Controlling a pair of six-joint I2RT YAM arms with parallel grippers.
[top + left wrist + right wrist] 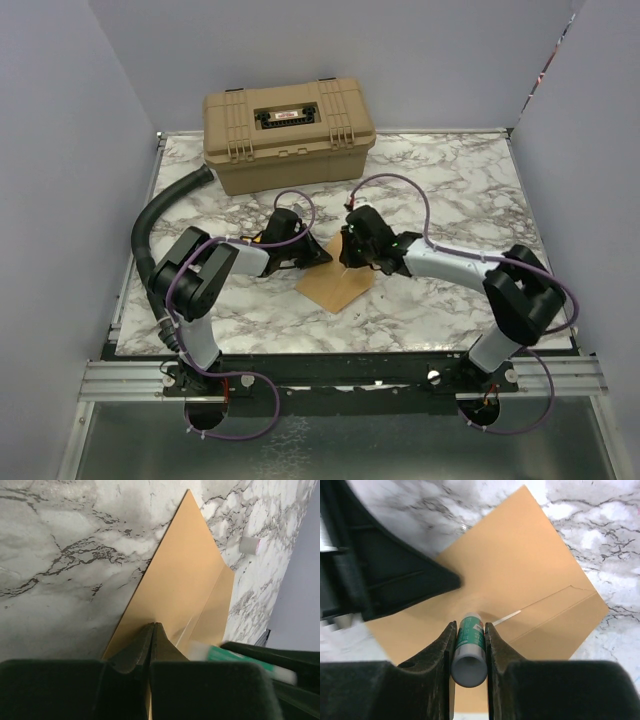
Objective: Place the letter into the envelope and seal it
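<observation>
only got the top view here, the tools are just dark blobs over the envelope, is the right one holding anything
observer: yes, the right tool is shut on a green glue stick, whose far end points at the envelope.
operator: what about the left one
observer: the left tool is shut on nothing, its tips resting on top of the envelope, with brown paper showing in its slit.
operator: any cap lying around
observer: a small white cylinder, possibly the cap, lies on the marble table beyond the envelope.
</observation>
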